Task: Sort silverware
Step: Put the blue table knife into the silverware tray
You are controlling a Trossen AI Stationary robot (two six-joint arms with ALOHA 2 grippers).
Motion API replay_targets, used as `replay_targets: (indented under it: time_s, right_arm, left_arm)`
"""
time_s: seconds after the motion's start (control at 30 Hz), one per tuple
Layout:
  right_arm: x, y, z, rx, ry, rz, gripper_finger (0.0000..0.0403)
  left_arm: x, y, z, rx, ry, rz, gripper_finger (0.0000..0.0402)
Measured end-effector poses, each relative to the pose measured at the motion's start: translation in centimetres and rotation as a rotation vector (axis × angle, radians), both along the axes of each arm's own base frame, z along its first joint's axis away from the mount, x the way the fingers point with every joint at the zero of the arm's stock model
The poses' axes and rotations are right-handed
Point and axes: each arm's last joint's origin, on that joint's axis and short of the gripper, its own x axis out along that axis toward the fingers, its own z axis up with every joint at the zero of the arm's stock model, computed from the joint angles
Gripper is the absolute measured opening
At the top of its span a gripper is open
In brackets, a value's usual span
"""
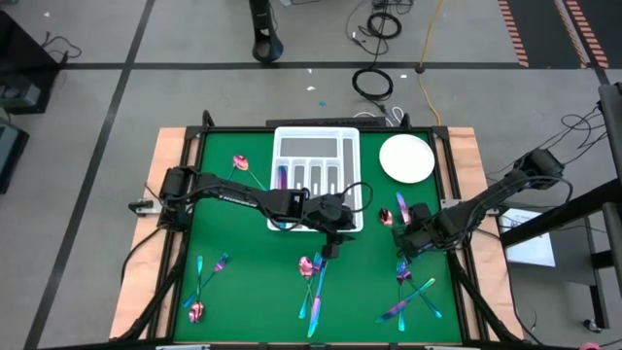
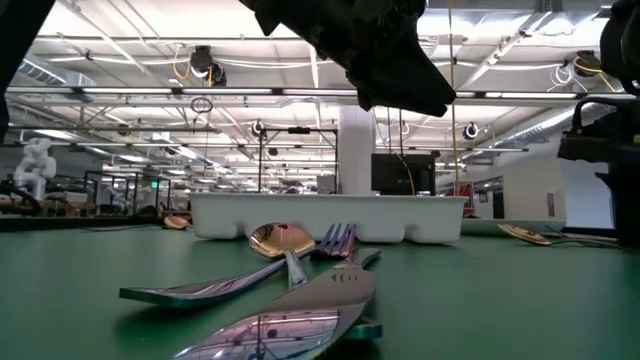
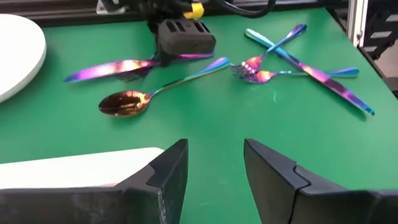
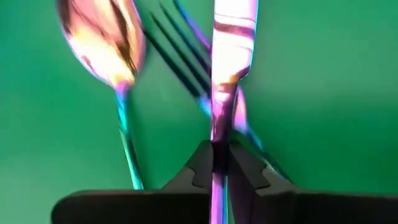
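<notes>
The silverware lies in loose groups on the green table: left group (image 1: pixel 209 282), centre group (image 1: pixel 313 282) (image 2: pixel 300 280), right group (image 1: pixel 413 289) (image 3: pixel 298 62). One spoon (image 1: pixel 240 163) lies left of the white tray (image 1: pixel 316 146), and a piece (image 1: pixel 280 177) lies in the tray's left slot. My right gripper (image 1: pixel 406 233) (image 4: pixel 217 149) is low over the table right of the tray, shut on a knife (image 4: pixel 233 37). A spoon (image 4: pixel 102 43) (image 3: pixel 124 102) and a fork (image 4: pixel 177 56) lie beside that knife. My left gripper (image 1: pixel 328 245) (image 3: pixel 214 149) hovers open at the tray's near right corner. My right gripper pinches the knife between its two fingers at the narrow stretch (image 4: pixel 217 127) near mid-length. It comes from above. The wider end (image 3: pixel 99 70) runs out past the fingertips, about level and close over the table. Whether the knife is lifted clear, I cannot tell.
The round white plate (image 1: pixel 406 158) (image 3: pixel 18 50) sits at the far right, beyond my right gripper. The tray's white wall (image 3: pixel 74 168) is just beside my left fingers. Open green cloth lies between the silverware groups and along the table's left side.
</notes>
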Motion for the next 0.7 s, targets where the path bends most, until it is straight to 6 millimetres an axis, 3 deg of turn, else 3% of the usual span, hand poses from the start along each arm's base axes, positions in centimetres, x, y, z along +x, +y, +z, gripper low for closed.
replay_targets:
  time_s: [0.23,0.4,0.57,0.7]
  right_arm:
    - [1.6,0.4,2.7,-0.13,-0.117,0.034,0.0002]
    - [3.2,0.8,4.9,-0.24,-0.234,0.12,0.0001]
    - [4.6,1.4,6.5,-0.322,-0.356,0.212,0.0001]
    - [5.3,1.6,7.0,-0.383,-0.415,0.261,0.0]
  left_arm:
    - [-0.2,0.8,-0.9,0.002,-0.001,-0.043,0.0157]
    - [-0.2,2.9,-1.7,-0.172,-0.107,-0.057,0.0157]
    - [-0.6,4.4,-2.7,-0.388,-0.173,0.083,0.0157]
    - [-0.7,4.7,-3.1,-0.452,-0.212,0.241,0.0157]
